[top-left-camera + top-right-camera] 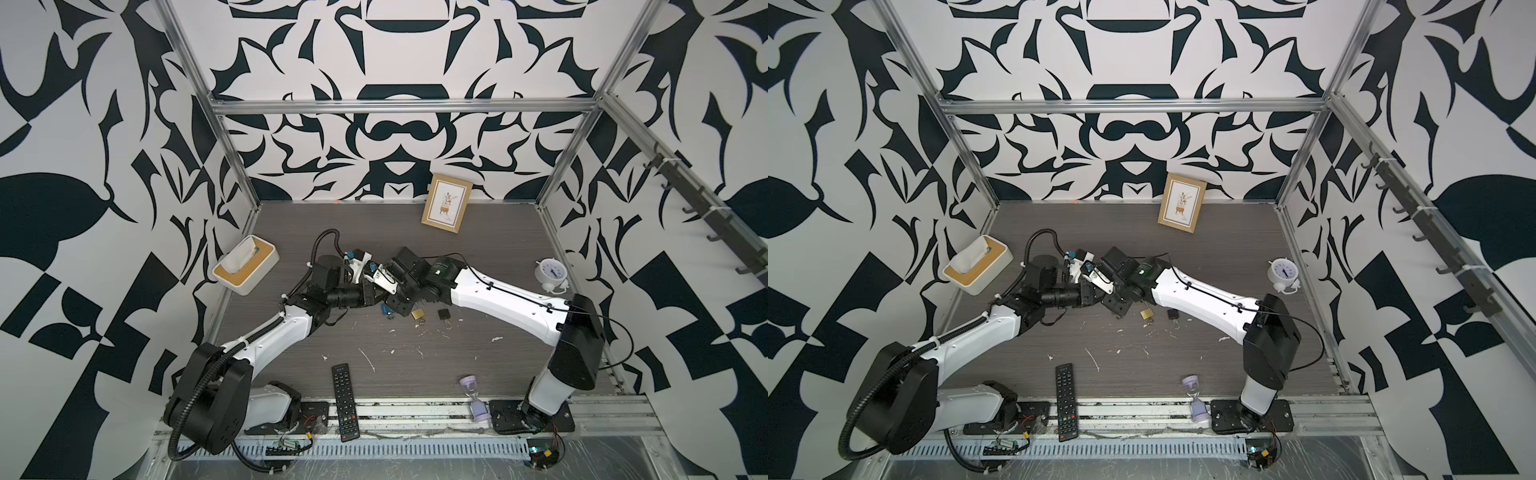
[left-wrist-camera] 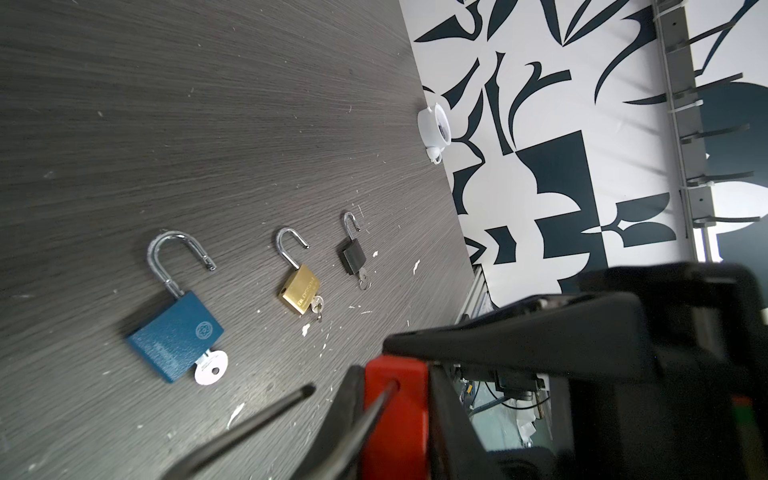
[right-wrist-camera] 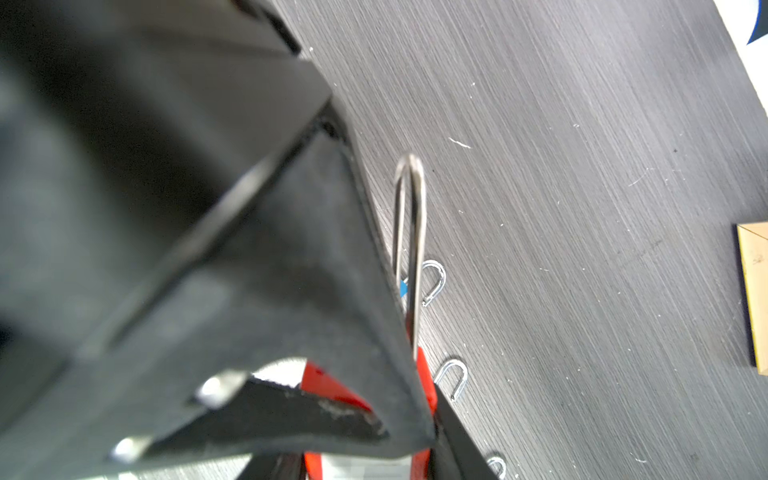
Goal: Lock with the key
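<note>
Left pincer and right pincer meet over the centre of the tabletop. Left pincer pinches the red lock, held off the surface. Its shackle juts out, one leg free of the body. Right pincer: both fingers are closed on the red body, so it holds the lock too. At 4 o'clock from the pincers in both top views, blue lock, brass lock and black lock lie in a row, apart, shackles open, keys in their bases
</note>
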You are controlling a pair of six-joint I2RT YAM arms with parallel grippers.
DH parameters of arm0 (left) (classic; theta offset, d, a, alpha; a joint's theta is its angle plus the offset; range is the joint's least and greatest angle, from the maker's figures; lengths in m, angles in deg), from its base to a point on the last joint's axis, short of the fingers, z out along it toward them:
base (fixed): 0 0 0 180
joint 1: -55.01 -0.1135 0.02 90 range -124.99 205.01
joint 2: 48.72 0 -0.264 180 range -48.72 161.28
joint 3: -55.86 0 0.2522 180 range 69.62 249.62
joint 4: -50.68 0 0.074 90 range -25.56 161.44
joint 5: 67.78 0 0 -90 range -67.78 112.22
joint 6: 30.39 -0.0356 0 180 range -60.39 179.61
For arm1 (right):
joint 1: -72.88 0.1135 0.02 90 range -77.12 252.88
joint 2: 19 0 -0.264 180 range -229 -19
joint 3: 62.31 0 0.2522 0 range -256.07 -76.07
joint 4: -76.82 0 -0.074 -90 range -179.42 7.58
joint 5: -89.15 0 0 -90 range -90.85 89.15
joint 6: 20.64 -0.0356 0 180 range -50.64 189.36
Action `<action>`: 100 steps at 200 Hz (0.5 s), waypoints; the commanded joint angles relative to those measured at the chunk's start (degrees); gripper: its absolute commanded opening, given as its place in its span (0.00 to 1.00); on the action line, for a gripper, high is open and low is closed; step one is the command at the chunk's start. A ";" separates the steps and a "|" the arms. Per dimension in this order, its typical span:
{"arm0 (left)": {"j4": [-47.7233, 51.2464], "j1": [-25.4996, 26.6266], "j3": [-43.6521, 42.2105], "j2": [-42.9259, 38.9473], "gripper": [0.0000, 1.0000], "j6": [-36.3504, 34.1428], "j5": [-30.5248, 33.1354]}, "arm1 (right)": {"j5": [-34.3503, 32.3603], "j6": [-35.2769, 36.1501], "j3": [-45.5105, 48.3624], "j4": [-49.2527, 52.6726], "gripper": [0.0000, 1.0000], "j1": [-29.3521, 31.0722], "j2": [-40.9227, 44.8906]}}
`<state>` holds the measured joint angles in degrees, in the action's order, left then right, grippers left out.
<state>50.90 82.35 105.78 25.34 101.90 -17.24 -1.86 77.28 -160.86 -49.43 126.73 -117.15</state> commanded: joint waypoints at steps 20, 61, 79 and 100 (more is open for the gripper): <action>-7.05 1.52 -3.72 1.87 0.00 7.35 1.27 | 1.01 -2.81 -1.06 -10.41 0.68 -4.17 1.76; -15.07 1.56 -4.52 2.58 0.00 13.92 7.21 | 10.22 -12.94 4.25 -14.95 0.79 -12.63 9.47; -20.64 1.43 -5.42 1.89 0.00 19.80 10.33 | 18.66 -25.70 8.82 -20.43 0.79 -19.03 13.45; -27.82 1.53 -6.31 1.80 0.00 27.54 12.45 | 28.15 -42.09 15.15 -29.74 0.79 -24.26 16.56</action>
<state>34.70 83.79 100.69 27.86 118.92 -8.32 13.28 56.85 -150.70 -65.78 106.88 -105.09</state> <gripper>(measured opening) 0.251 0.792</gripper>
